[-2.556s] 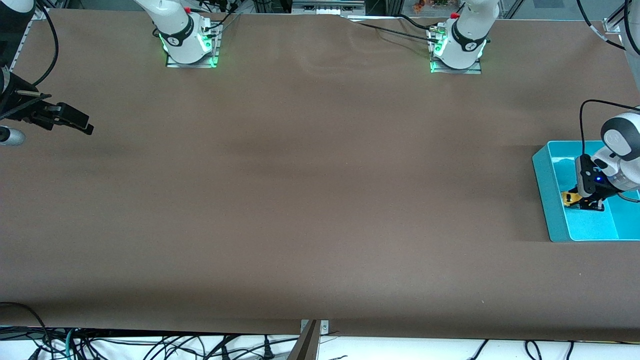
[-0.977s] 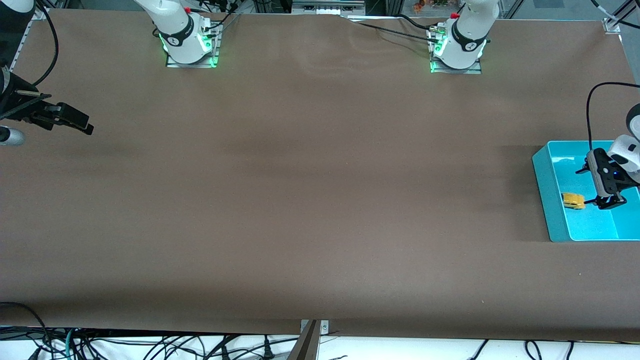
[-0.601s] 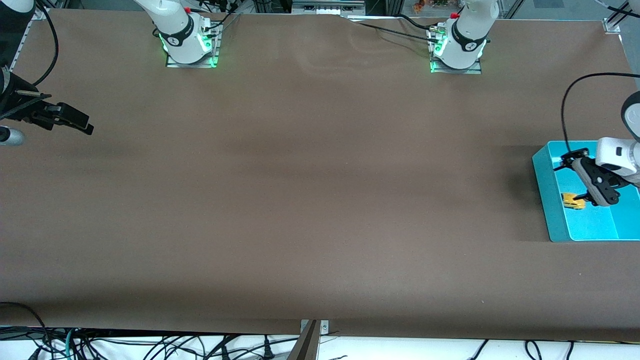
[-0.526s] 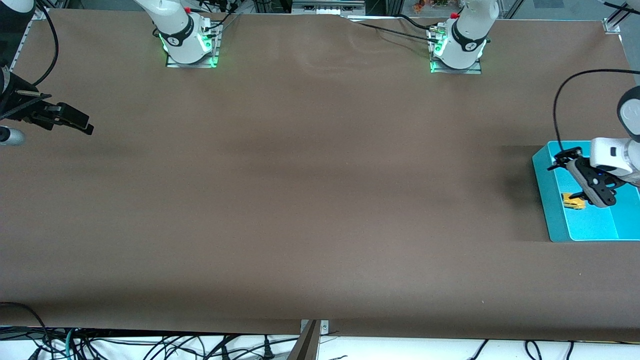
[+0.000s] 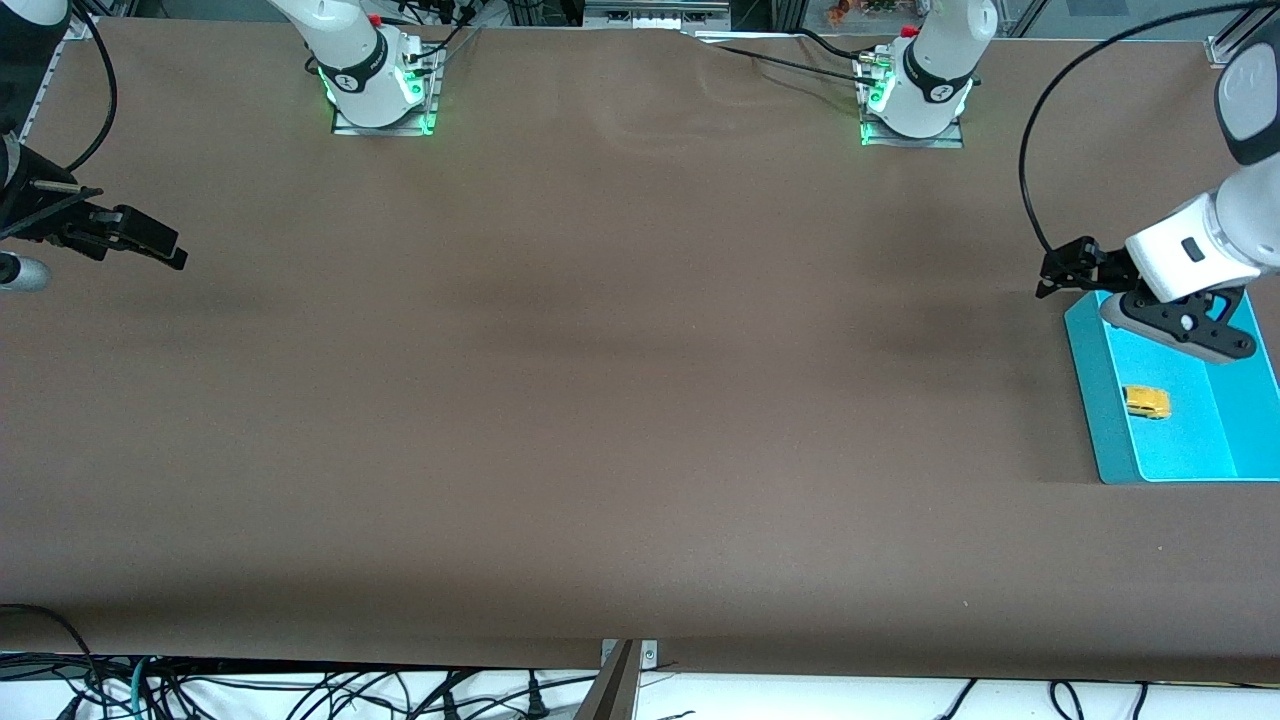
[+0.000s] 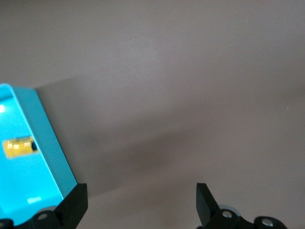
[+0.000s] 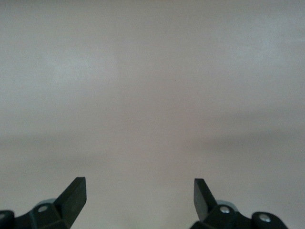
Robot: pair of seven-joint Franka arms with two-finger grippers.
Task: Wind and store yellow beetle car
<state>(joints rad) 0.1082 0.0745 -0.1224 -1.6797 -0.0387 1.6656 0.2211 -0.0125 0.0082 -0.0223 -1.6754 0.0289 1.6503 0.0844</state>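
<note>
Yellow beetle car [image 5: 1146,401], tiny hard plastic, sits loose in the turquoise plastic bin [image 5: 1100,400]; I judge it light and slippery, best pinched across its sides, with left gripper [image 5: 1058,270] and right gripper [image 5: 150,240] jaws spread wide, empty.

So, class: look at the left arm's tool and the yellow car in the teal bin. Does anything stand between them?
Nothing visible does. The yellow beetle car lies alone in the teal bin. The left tool hangs open above the bin's corner farthest from the front camera, toward the right arm's end, with only air between it and the car.
</note>
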